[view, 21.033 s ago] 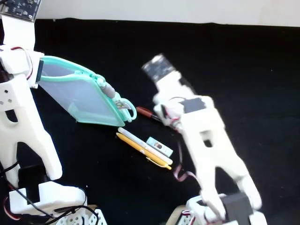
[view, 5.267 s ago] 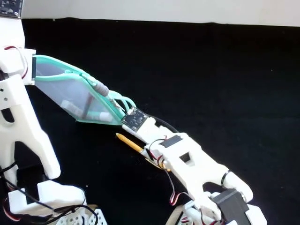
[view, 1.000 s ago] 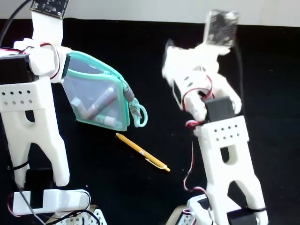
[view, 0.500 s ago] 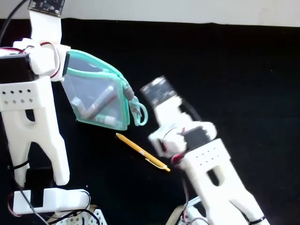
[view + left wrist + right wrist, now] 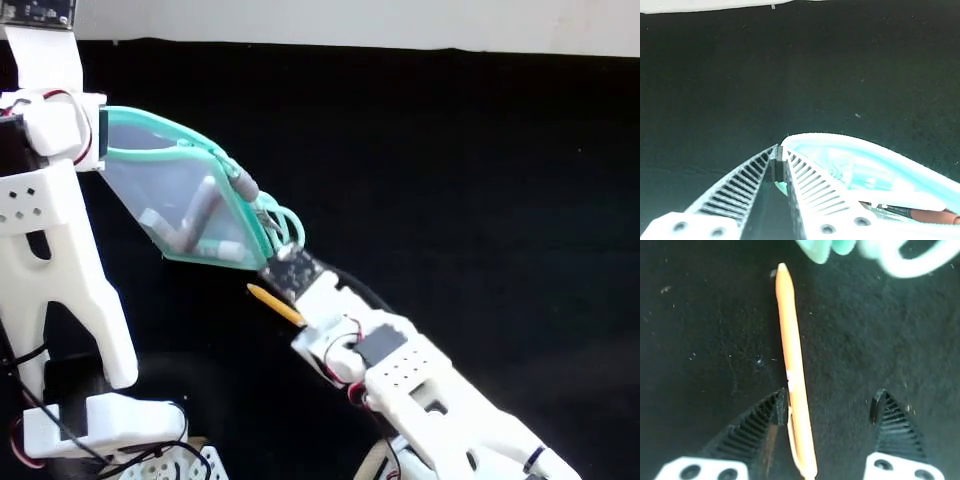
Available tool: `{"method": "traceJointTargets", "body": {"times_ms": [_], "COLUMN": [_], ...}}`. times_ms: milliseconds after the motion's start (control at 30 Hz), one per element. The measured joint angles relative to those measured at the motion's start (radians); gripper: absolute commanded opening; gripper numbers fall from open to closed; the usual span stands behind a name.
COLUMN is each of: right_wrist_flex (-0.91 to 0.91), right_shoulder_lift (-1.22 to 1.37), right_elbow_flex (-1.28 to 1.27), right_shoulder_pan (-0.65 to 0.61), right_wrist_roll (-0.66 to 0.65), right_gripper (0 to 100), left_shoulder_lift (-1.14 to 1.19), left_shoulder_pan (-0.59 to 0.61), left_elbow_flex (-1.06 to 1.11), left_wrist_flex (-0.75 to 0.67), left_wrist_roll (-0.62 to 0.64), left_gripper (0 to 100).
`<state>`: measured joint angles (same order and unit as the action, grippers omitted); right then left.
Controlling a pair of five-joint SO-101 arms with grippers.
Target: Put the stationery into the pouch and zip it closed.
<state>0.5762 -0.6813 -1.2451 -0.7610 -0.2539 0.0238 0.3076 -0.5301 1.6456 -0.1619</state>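
Step in hand: pen pickup. Right fingers (image 5: 762,427) stand wide open, empty; the orange pen (image 5: 792,370) lies between them, against one. Left fingers (image 5: 780,161) pinch the pouch (image 5: 860,167) edge. Next, judged: close on pen.

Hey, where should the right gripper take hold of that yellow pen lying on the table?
Take the yellow pen across its barrel around mid-length, coming straight down from above. It lies flat on the black table and is long and thin, so only its narrow sides offer a pinch. The open right gripper straddles it, but off-centre, with the pen close to one finger.
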Motion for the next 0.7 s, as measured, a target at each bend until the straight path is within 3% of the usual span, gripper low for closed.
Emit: {"method": "traceJointTargets", "body": {"times_ms": [167,333,533,700], "right_wrist_flex": [-0.18,-0.278,-0.319,-0.319], "right_shoulder_lift": [0.075,0.198,0.288,0.299], "right_elbow_flex": [-0.068,-0.035,0.04,0.048], "right_shoulder_pan": [0.0,-0.002,-0.035,-0.04], "right_wrist_roll": [-0.063,-0.066,-0.072,-0.072], "right_gripper": [25.5,10.8,0.8,0.6], "left_shoulder_lift": [0.0,0.0,0.0,0.0], "left_shoulder_pan": [0.0,0.0,0.0,0.0], "left_elbow_flex": [0.0,0.0,0.0,0.0], "left_wrist_flex": [0.0,0.0,0.0,0.0], "left_wrist_roll": [0.0,0.0,0.0,0.0], "left_gripper": [1,1,1,1]}}
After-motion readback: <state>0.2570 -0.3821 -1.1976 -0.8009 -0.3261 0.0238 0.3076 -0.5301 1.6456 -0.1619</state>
